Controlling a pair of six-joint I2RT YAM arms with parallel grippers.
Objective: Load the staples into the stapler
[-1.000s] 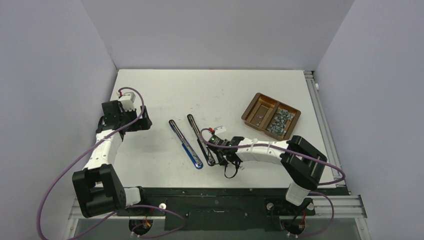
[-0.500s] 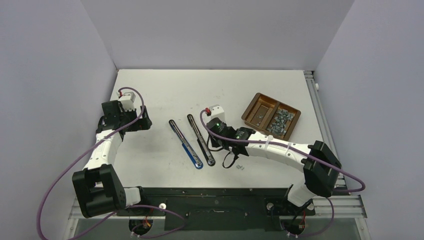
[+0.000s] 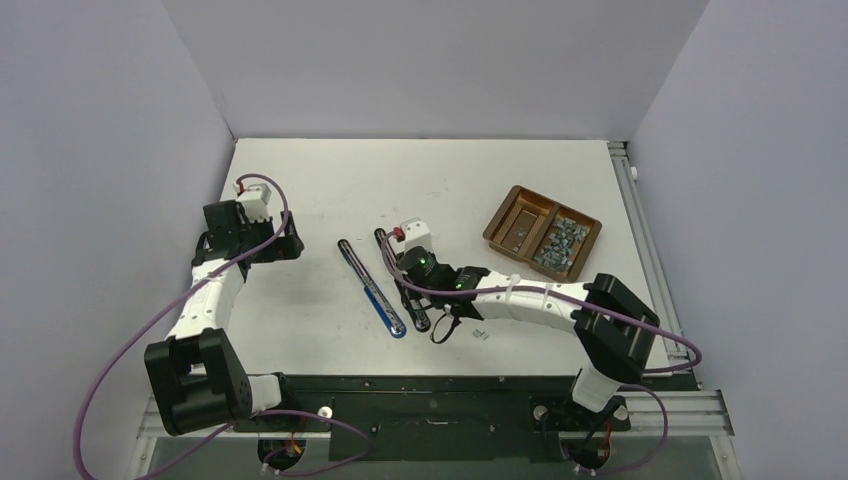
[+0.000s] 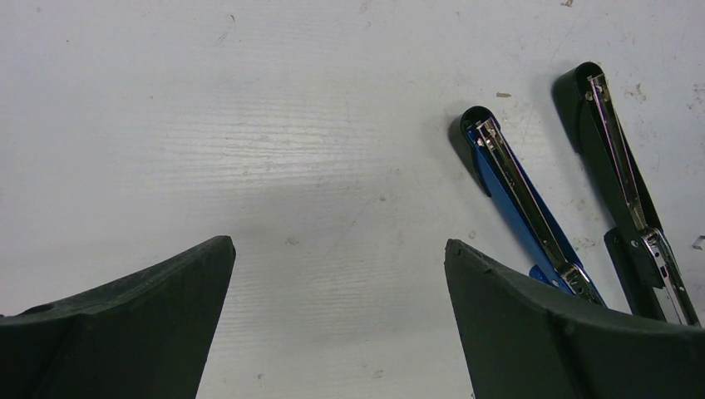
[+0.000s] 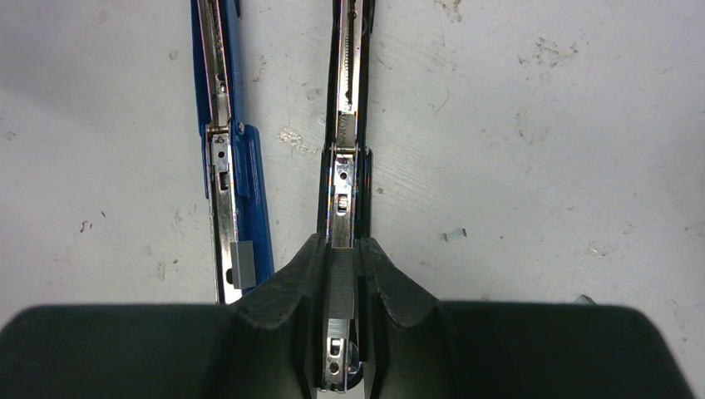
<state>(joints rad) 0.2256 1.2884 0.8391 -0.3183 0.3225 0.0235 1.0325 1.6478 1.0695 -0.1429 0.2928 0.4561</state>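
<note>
Two units opened flat, mid-frame: blue stapler [image 5: 218, 100], black stapler [image 5: 347, 100]. R pincer [image 5: 341, 251] clamped on staple strip [image 5: 341, 287] over black stapler's channel, lower centre. L pincer [image 4: 339, 245] agape, empty, far left. Spare staples [image 3: 560, 243] in tray [image 3: 515, 228], upper right. Risk: skew at release, w/ jam or spill onto surface [image 3: 330, 180].

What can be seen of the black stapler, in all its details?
The black stapler lies opened flat on the white table, beside the blue stapler and apart from it. Its silvery metal channel, with a spring, faces up in a black shell. The right pincer holds a grey staple strip over that channel.
</note>
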